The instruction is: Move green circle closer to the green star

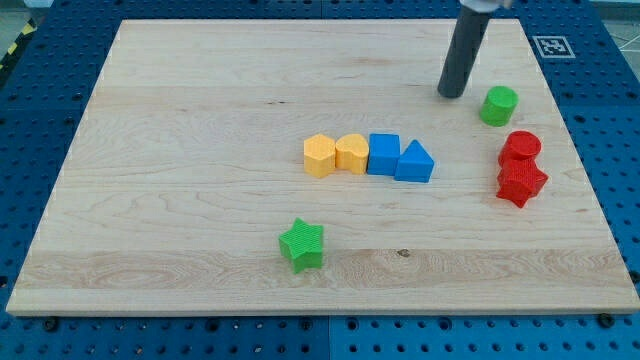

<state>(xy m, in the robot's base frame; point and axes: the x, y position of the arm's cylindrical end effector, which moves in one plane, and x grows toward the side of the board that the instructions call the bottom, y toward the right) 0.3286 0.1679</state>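
Note:
The green circle sits near the view's right edge of the wooden board, in the upper part. The green star lies well away from it, toward the view's bottom, left of centre. My tip rests on the board just left of the green circle, slightly above it, with a small gap between them. The rod rises toward the view's top.
A row of blocks sits mid-board: yellow hexagon, yellow heart, blue square, blue triangle. A red circle and a red star lie below the green circle. The board edge is close at right.

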